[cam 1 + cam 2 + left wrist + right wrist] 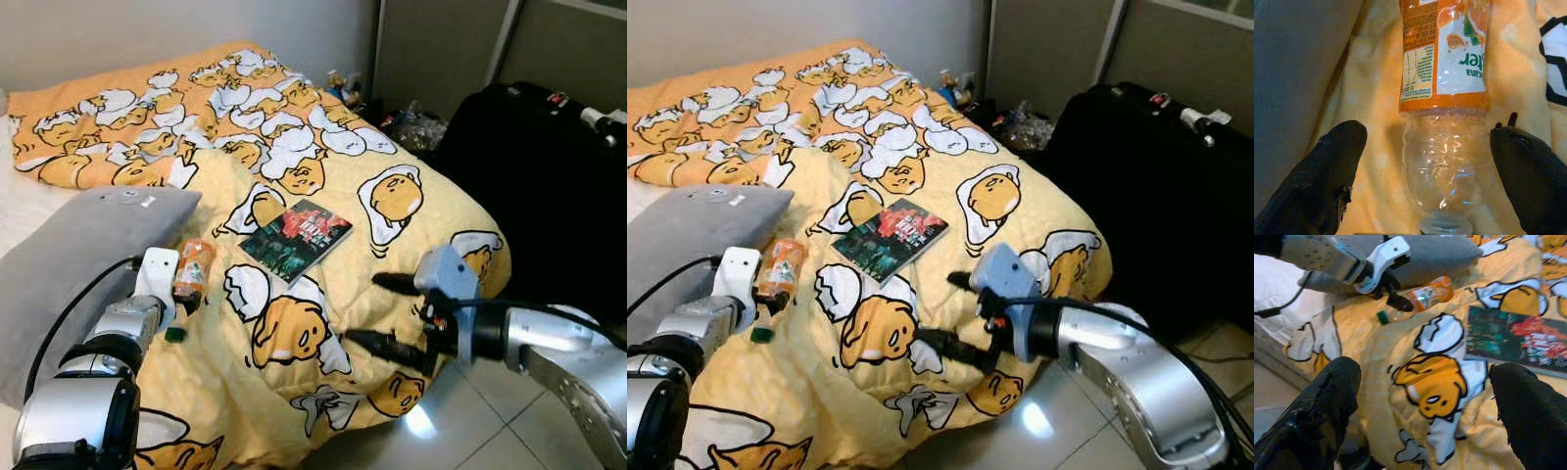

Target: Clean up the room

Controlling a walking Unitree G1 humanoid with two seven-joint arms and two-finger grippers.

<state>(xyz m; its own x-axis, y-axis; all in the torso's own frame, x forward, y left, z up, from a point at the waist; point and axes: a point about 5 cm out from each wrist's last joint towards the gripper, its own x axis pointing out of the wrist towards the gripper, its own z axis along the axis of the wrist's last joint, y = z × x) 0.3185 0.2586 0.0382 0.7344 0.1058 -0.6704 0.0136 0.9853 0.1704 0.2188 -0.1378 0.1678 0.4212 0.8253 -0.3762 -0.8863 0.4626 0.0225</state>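
Left wrist view: open left end effector point(1427, 171) straddles empty bottle point(1442, 98) on quilt point(294, 343).

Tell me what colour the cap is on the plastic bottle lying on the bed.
Green, on the clear orange-labelled plastic bottle; its cap shows best in the right wrist view.

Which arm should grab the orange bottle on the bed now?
Left. The left gripper is open with its fingers either side of the orange bottle, beside the grey pillow. The right gripper is open over the duvet's edge, farther off.
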